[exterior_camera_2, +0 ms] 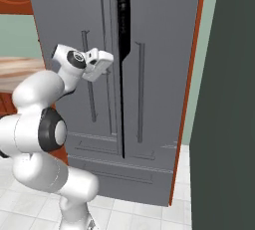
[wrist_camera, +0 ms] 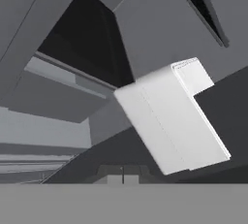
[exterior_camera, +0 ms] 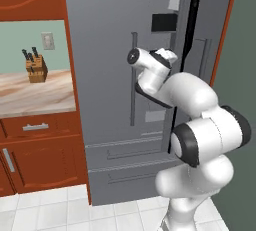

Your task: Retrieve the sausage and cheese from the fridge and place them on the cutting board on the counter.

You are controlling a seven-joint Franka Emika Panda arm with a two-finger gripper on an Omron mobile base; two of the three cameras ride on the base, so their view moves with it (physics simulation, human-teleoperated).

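Observation:
The tall grey fridge (exterior_camera: 110,140) (exterior_camera_2: 154,35) stands right in front of me, with a narrow dark slit between its two doors (exterior_camera_2: 122,20). The sausage and cheese are hidden. The cutting board is out of view. The marbled counter (exterior_camera: 35,95) lies to the left over reddish-brown cabinets. My gripper (wrist_camera: 123,175) is shut with nothing in it, its fingertips pressed together. The hand (exterior_camera_2: 101,60) (exterior_camera: 167,56) is raised at handle height, close to the slit. In the hand view a pale box-shaped part (wrist_camera: 169,116) of the fridge sits close ahead beside a dark opening.
A wooden knife block (exterior_camera: 36,68) stands at the back of the counter. Long vertical bar handles (exterior_camera_2: 141,92) (exterior_camera: 133,75) run down the fridge doors. A dark wall (exterior_camera_2: 224,124) closes off the right side. Pale floor tiles (exterior_camera: 60,210) lie below.

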